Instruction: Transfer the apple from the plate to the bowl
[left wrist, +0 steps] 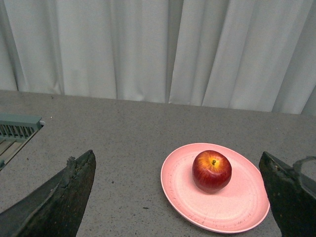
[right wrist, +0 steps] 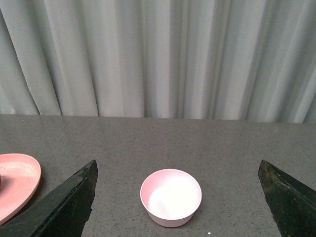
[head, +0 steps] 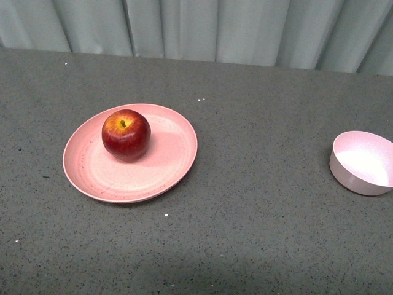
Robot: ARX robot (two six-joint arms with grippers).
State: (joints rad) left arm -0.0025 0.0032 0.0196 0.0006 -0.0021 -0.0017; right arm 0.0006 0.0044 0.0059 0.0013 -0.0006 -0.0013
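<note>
Grey desk (head: 258,233) fills the front frame. Plate (head: 159,166) left of centre; bowl (head: 359,165) at the right edge, well apart from it. Apple (head: 126,134) sits on the plate's upper-left part, stem up. Left jaws and right jaws both wide apart, gripping nothing.

Soft even light, glare inside bowl (head: 368,161), fingers (left wrist: 59,197) perhaps slightly blurred

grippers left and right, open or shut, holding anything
Left gripper: open, empty; the glossy dark-red apple sits on the wide salmon-pink plate ahead.
Right gripper: open, empty, facing the small pale pink bowl.
</note>
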